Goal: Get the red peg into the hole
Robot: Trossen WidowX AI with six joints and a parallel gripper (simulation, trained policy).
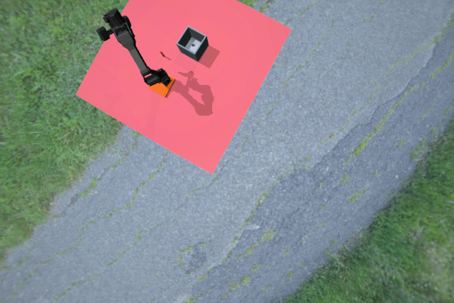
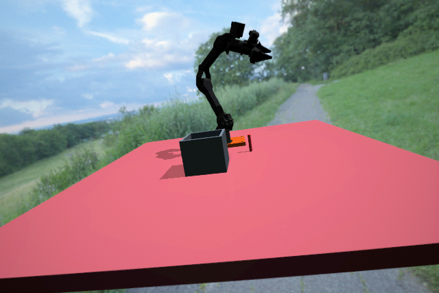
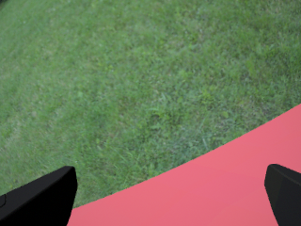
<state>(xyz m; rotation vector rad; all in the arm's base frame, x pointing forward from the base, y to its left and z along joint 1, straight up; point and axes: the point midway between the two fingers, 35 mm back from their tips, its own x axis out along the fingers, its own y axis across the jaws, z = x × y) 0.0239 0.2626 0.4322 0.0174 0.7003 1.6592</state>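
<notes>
The thin red peg (image 1: pixel 162 54) (image 2: pixel 250 143) stands upright on the table, near the arm's base. The open dark box (image 1: pixel 188 52) (image 2: pixel 205 158) stands apart from it. A pale plate (image 1: pixel 197 42) with a small dark hole shows at the box's bottom in the top view; the exterior view hides the box's floor. My gripper (image 2: pixel 271 54) (image 3: pixel 173 178) is wide open with nothing between its fingers. It is high above the table, well away from peg and box. Neither peg nor box shows in the wrist view.
The pink-red table (image 1: pixel 238 39) (image 2: pixel 283 204) (image 3: pixel 188 200) carries the arm's orange base (image 1: pixel 161 89) (image 2: pixel 238 140). The peg stands between base and box in the top view. The table's edge crosses the wrist view, with grass beyond it.
</notes>
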